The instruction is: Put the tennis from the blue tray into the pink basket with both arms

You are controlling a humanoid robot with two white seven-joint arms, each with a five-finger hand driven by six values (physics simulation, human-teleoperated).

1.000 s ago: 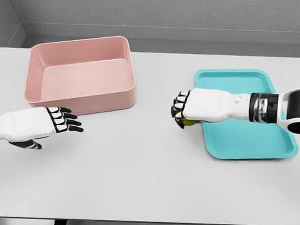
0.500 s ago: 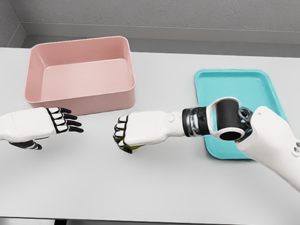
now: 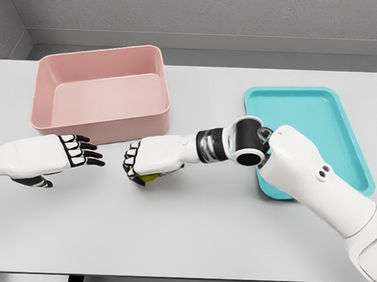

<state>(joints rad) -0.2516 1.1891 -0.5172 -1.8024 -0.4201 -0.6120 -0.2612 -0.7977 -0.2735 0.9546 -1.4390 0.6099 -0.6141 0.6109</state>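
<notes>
Lower right of the frame: the right arm enters and reaches leftward across the white table [image 3: 185,240]. Centre left: the right hand [image 3: 144,162], fingers curled closed around the yellow-green tennis ball [image 3: 147,176], of which only a sliver shows beneath the palm; the ball sits just above the table surface, well apart from the blue tray [image 3: 355,165] and just in front of the pink basket [image 3: 99,128]. Left edge: the left hand [image 3: 64,154], palm turned toward the ball, fingers spread and relaxed, holding nothing; a gap separates the two hands.

The step in hand appears to be setting the ball down on the table for the left hand to pick up. To do it well, the right hand should keep its grasp until the ball rests on the table, and should let go before the left hand takes it.

Upper left: the basket, open and without contents; its near wall stands between the hands and the interior, so the ball must be lifted over the rim. Upper right: the tray, nothing visible in it, partly covered by the right forearm.
</notes>
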